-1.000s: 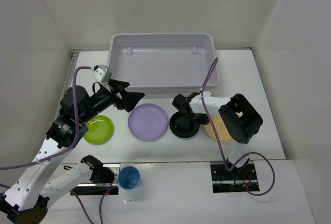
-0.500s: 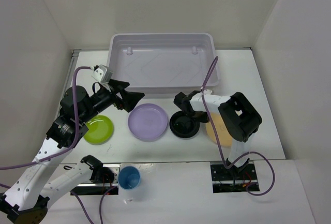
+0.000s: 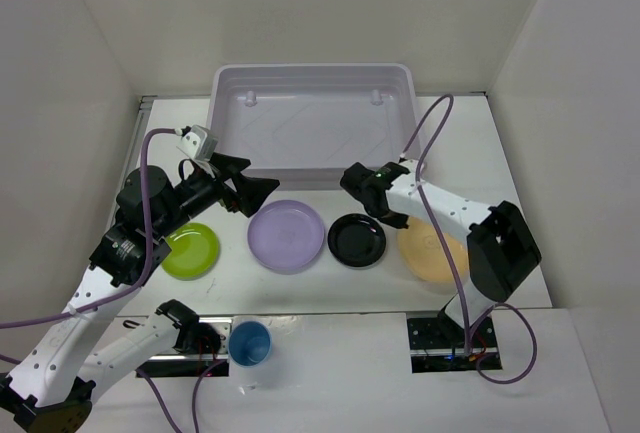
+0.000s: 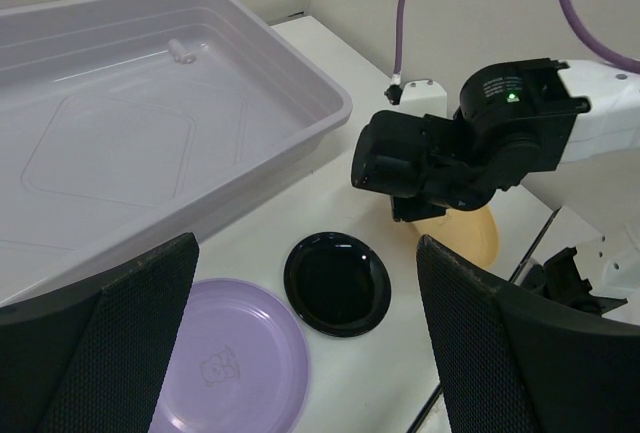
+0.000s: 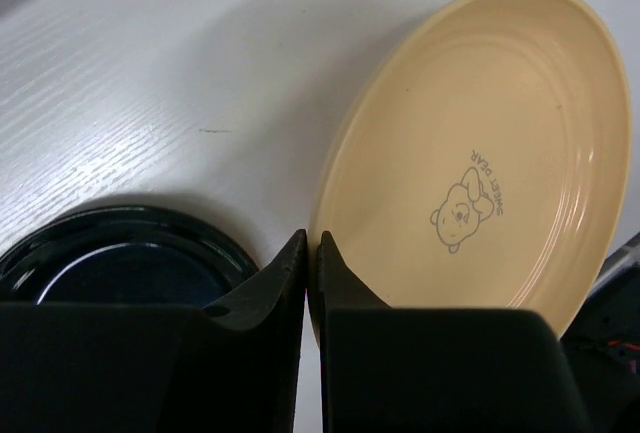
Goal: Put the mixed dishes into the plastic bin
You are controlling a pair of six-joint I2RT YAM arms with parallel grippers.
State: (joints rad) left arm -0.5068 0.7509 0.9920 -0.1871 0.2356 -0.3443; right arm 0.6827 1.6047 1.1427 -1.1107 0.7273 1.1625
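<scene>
The plastic bin (image 3: 313, 70) stands empty at the back; it also shows in the left wrist view (image 4: 330, 113). On the table lie a lime green plate (image 3: 190, 250), a lavender plate (image 3: 286, 236) and a small black plate (image 3: 357, 240). A blue cup (image 3: 250, 343) stands on the near ledge. The pink cup is out of view. My right gripper (image 3: 383, 215) is shut on the left rim of a pale orange plate, raised next to the black plate (image 5: 110, 253). My left gripper (image 3: 255, 191) is open and empty, above the lavender plate's left edge.
White walls close in the table on the left, back and right. The right arm's elbow (image 3: 505, 253) hangs over the orange plate's right side. Cables loop from both arms. In the left wrist view the black plate (image 4: 338, 283) lies next to the lavender plate (image 4: 230, 363).
My right gripper has risen with the orange plate; its elbow swung right, uncovering the orange plate. The other plates and my left arm have not moved.
</scene>
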